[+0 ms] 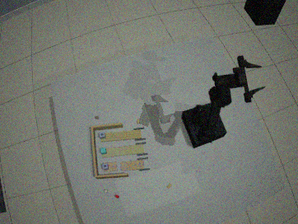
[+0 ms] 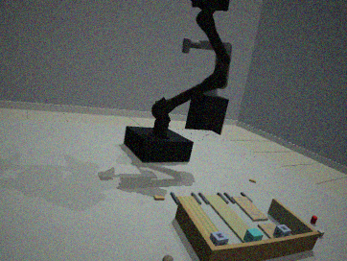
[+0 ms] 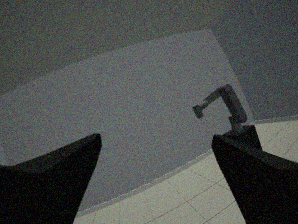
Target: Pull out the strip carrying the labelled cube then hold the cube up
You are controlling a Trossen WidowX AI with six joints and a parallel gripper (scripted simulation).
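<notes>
My gripper (image 1: 263,77) (image 3: 158,140) is open and empty, raised far from the strips, on the other side of the arm's base. Three strips lie side by side. One outer strip (image 1: 125,135) (image 2: 196,212) looks whole and carries a grey-blue cube (image 1: 102,135) (image 2: 219,238) with a dark mark. The middle strip (image 1: 125,151) (image 2: 222,214) looks whole and carries a plain teal cube (image 1: 103,151) (image 2: 253,234). The other outer strip (image 1: 132,165) (image 2: 250,208) has a gap across it; its short piece carries another marked grey-blue cube (image 1: 104,166) (image 2: 283,230). The marks are too blurred to read.
A wooden frame (image 1: 94,152) (image 2: 264,250) walls the strips on three sides, open toward the arm's base (image 1: 204,125) (image 2: 158,145). Short dark bars flank the strips' near ends. A red bit (image 1: 117,196) (image 2: 313,219) and small orange bits lie outside the frame.
</notes>
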